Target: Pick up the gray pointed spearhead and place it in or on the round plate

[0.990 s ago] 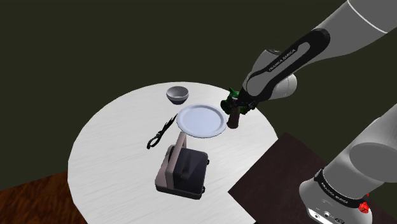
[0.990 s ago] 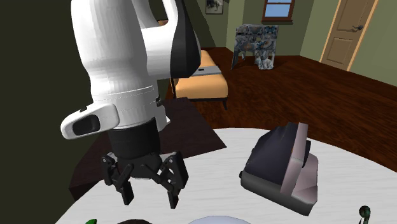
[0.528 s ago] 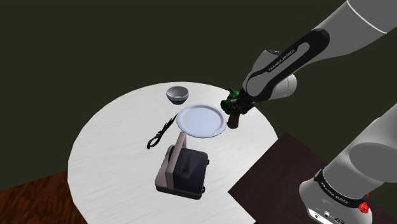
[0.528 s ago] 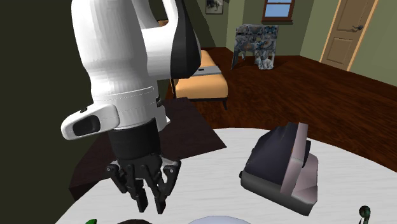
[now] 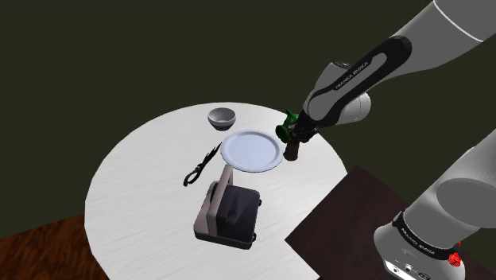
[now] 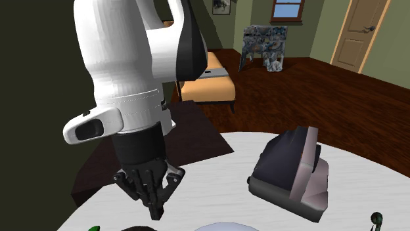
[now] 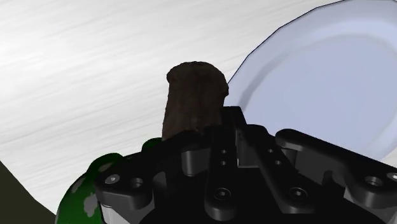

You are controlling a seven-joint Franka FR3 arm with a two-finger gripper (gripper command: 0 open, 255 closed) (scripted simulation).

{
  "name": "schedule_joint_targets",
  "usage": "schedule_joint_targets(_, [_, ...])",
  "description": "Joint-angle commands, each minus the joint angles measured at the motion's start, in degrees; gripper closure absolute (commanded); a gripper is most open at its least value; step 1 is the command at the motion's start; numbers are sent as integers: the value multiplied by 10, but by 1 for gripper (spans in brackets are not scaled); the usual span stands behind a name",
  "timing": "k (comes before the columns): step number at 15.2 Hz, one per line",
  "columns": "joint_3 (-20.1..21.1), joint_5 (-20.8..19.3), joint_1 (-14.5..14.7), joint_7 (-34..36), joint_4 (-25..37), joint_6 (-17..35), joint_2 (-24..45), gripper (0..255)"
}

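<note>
Your fingers (image 6: 148, 197) pinch the dark brown spearhead (image 7: 193, 95), with the plate (image 7: 318, 83) just beside them, so a low carry could knock its rim.

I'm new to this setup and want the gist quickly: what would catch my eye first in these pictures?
The white arm's black tool is shut on a dark brown stubby piece over the round white table, right beside the round pale plate. In the shoulder view a dark boxy case with a pale grey flap sits below the plate, nearer the camera.
</note>
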Motion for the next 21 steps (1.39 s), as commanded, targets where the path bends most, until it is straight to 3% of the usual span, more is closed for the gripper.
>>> schedule_joint_targets(1, [0,0,0,0,0,0,0,0])
schedule_joint_targets(2, [26,-82,-36,49,-50,127,0,0])
schedule_joint_targets(3, [204,145,-155,-144,-75,264,25,0])
schedule_joint_targets(4, [215,90,-176,-123,-106,418,70,0])
schedule_joint_targets(5, [151,76,-116,-115,-111,447,80,0])
schedule_joint_targets(12, [133,69,-113,-137,-53,495,183,0])
schedule_joint_targets(20, [132,69,-113,-137,-53,494,183,0])
schedule_joint_targets(21, [132,69,-113,-137,-53,495,183,255])
